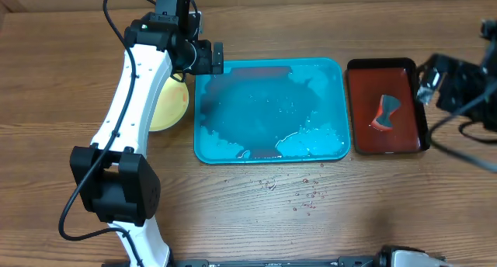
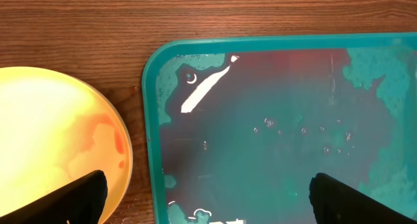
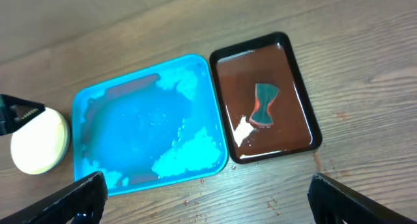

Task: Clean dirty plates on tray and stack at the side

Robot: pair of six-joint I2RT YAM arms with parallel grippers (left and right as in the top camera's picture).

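The wooden bench (image 1: 62,81) carries a large rectangular teal-blue plastic tray (image 1: 268,73) at its middle. The tray is wet and filmed with pinkish water, and no plate lies on it. Just right of it sits a smaller dark red tray with a black rim (image 1: 411,104). Just beside the teal tray's left edge rests a round pale yellow-green plastic plate (image 2: 45,139), faintly stained orange; I cannot tell whether others are stacked under it. A small teal-and-red hourglass-shaped pad (image 1: 387,112) lies in the red tray. The left end effector (image 2: 207,182) hangs spread wide and empty over the teal tray's far left corner. The right end effector (image 3: 207,180) is likewise wide apart, gripping nothing. The task looks nearly or fully finished.
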